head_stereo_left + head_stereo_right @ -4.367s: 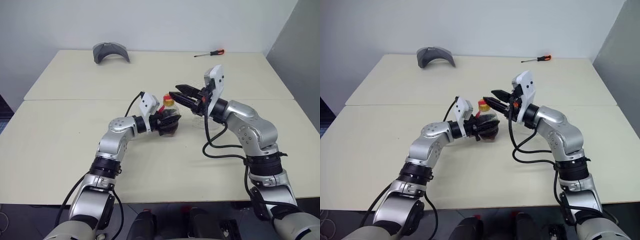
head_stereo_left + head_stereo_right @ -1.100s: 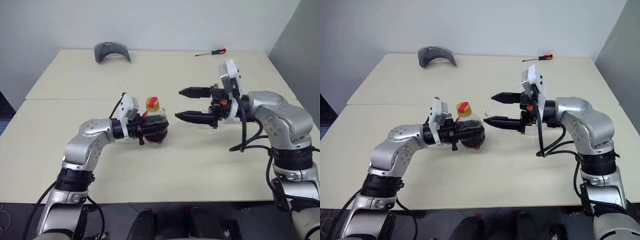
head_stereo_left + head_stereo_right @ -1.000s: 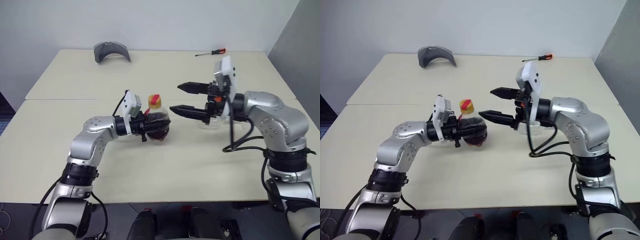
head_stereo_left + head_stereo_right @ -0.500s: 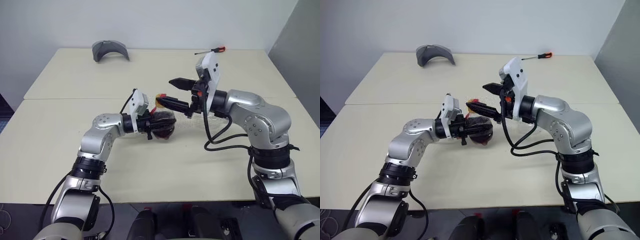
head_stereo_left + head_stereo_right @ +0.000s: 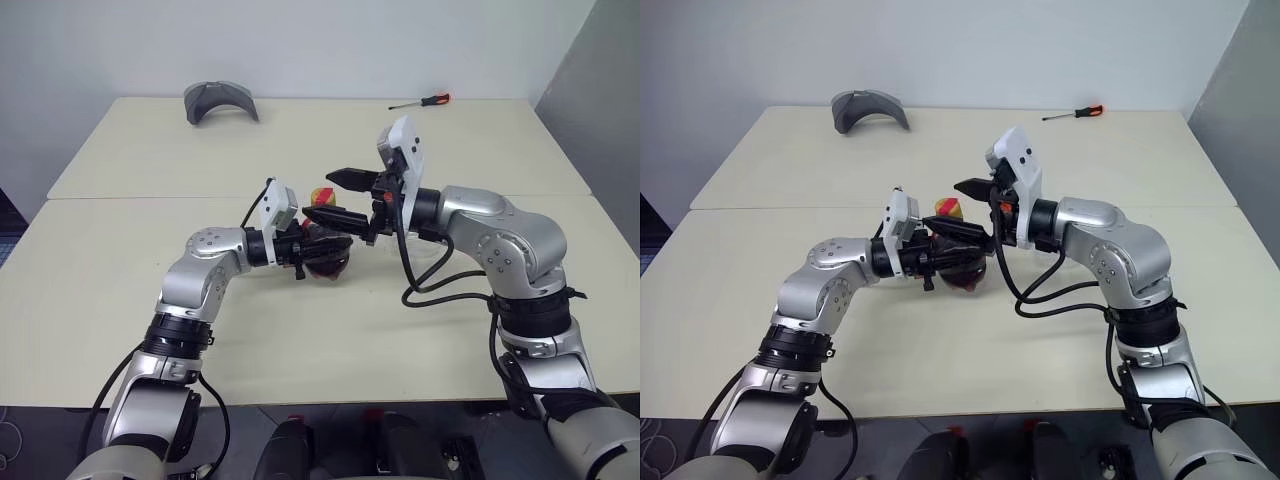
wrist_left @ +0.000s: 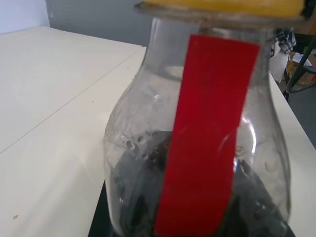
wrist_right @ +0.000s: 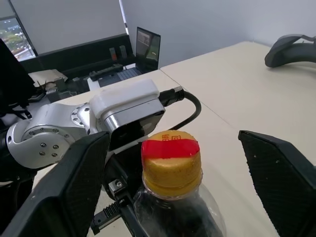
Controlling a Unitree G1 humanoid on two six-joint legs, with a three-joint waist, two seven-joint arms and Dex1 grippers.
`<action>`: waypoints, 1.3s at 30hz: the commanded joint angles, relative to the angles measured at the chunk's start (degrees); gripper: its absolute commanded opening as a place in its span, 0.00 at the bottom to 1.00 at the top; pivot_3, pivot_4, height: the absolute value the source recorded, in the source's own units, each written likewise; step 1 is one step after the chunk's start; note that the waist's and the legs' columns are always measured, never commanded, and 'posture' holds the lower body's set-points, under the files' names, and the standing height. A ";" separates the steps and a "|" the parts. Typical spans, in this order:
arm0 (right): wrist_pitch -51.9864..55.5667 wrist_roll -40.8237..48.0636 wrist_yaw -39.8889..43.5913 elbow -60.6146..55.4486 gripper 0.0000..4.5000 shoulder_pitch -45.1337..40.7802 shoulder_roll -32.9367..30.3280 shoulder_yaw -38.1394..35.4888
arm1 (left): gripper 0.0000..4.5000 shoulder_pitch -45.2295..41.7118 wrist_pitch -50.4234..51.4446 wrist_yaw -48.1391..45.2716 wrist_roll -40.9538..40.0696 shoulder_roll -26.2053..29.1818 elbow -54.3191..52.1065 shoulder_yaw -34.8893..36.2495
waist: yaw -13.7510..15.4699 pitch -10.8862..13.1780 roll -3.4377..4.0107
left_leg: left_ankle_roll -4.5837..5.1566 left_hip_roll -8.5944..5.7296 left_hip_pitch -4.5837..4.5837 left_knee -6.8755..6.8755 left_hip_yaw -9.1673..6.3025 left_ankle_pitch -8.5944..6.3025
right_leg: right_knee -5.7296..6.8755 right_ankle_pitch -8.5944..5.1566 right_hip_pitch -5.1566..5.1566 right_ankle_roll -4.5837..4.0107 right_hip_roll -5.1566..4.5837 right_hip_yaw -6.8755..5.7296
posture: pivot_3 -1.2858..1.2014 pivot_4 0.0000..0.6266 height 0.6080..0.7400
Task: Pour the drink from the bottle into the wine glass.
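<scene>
Now my right hand [image 5: 962, 208] has come in from the side, where it stood well clear a second ago, and its two black fingers straddle the yellow-and-red cap [image 7: 171, 161], one on each side, apart and not yet touching it. My left hand [image 5: 300, 243] stays clamped on the bottle [image 6: 197, 148], holding it upright just above the table [image 5: 120, 260] near the middle, with the drink [image 5: 962, 265] dark in its lower half. So the bottle has kept its place while the other hand closed the distance, and I judge that the step in hand is unscrewing the cap; no pouring can begin until it is off. The wine glass sits, I think, behind my right forearm, though it is too faint against the table to place surely. Next I would close the fingers on the cap and twist, keeping the left grip firm so the bottle does not turn with it. A grey curved object [image 5: 221, 102] and a screwdriver [image 5: 420, 102] lie at the far edge.
</scene>
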 commanded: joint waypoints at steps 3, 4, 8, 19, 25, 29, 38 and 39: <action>-2.26 0.31 0.58 -0.07 0.56 -1.65 0.26 -0.87 | 0.24 -1.57 -0.97 -0.22 -0.40 0.12 -1.26 1.27 | 0.00 0.00 0.00 | 0.00 0.00 0.00 0.00 0.00 0.00 | 0.00 0.00 0.00 0.00 0.00 0.00 | 0.52 0.24 1.00; -2.39 0.54 0.56 0.10 0.48 -1.83 0.41 -1.13 | 0.24 -1.32 -0.85 -0.22 -0.46 0.11 -1.57 1.19 | 0.00 0.00 0.00 | 0.00 0.00 0.00 0.00 0.00 0.00 | 0.00 0.00 0.00 0.00 0.00 0.00 | 0.52 0.24 1.00; -2.27 1.14 1.02 -0.01 0.27 -1.99 0.65 -1.66 | 0.24 -0.01 -0.53 -0.25 -0.74 0.12 -2.93 0.95 | 0.00 0.00 0.00 | 0.00 0.00 0.00 0.00 0.00 0.00 | 0.01 0.00 -0.01 0.00 0.00 0.00 | 0.52 0.24 1.00; -14.10 -2.23 28.77 6.88 0.27 -4.38 -8.14 9.05 | 0.24 10.13 6.75 -4.87 -7.39 6.13 -22.61 0.51 | -0.50 0.00 0.01 | 0.01 0.00 0.01 -0.01 0.06 0.00 | -0.03 0.00 -0.01 0.00 0.00 0.05 | 0.52 0.24 1.00; -21.97 -5.56 37.75 20.82 0.27 -12.43 -5.74 11.89 | 0.24 16.07 13.66 -3.71 -13.45 10.46 -32.96 2.84 | -0.61 0.00 0.01 | 0.04 0.08 0.09 -0.02 -0.04 -0.02 | 0.06 -0.03 0.00 -0.05 0.05 -0.03 | 0.52 0.24 1.00; -24.47 -6.49 41.32 25.93 0.50 -15.06 -5.70 11.63 | 0.23 17.79 12.54 -2.25 -11.98 10.82 -31.61 3.76 | -0.01 0.00 0.00 | -0.01 0.04 0.07 -0.01 -0.01 0.01 | 0.02 -0.03 0.01 -0.05 0.01 -0.01 | 0.52 0.24 1.00; -14.16 -2.32 38.09 16.35 1.00 -10.57 -12.82 5.25 | 0.23 15.82 10.06 0.00 -9.96 9.11 -26.31 3.84 | 0.71 0.00 0.00 | -0.02 0.00 0.00 0.05 -0.03 0.01 | -0.03 -0.02 0.03 -0.05 -0.05 -0.04 | 0.52 0.24 1.00; -11.48 -1.29 36.43 13.94 1.00 -9.40 -14.11 3.68 | 0.23 15.11 9.22 0.09 -9.27 8.94 -24.64 3.82 | 0.71 0.00 -0.01 | -0.02 0.02 0.00 0.04 -0.03 0.01 | -0.02 -0.03 0.02 -0.05 -0.04 -0.05 | 0.52 0.24 1.00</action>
